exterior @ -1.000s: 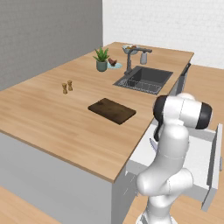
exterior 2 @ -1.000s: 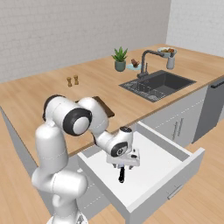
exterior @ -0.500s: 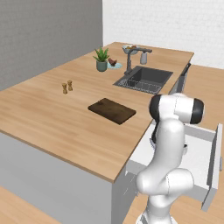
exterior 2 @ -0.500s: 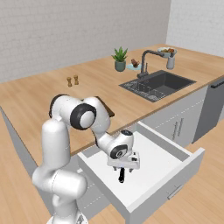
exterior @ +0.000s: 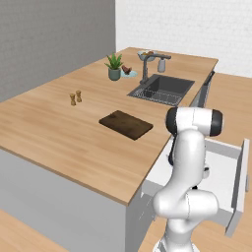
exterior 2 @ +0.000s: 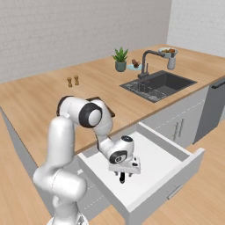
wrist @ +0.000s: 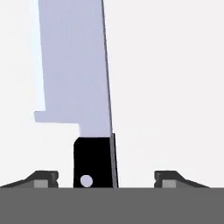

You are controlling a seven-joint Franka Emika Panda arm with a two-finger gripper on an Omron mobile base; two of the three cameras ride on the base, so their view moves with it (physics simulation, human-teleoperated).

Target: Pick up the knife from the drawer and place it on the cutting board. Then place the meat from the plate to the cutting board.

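In the drawer (exterior 2: 176, 173), the gripper (wrist: 99, 180) straddles the knife (wrist: 94, 162) handle, jaws apart; it should close squarely before lifting.

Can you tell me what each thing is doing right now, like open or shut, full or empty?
drawer: pulled open
knife: lying flat in the drawer, handle between the fingertips, not gripped yet
gripper: open, down over the knife handle
cutting board: bare, on the counter
plate: meat on it
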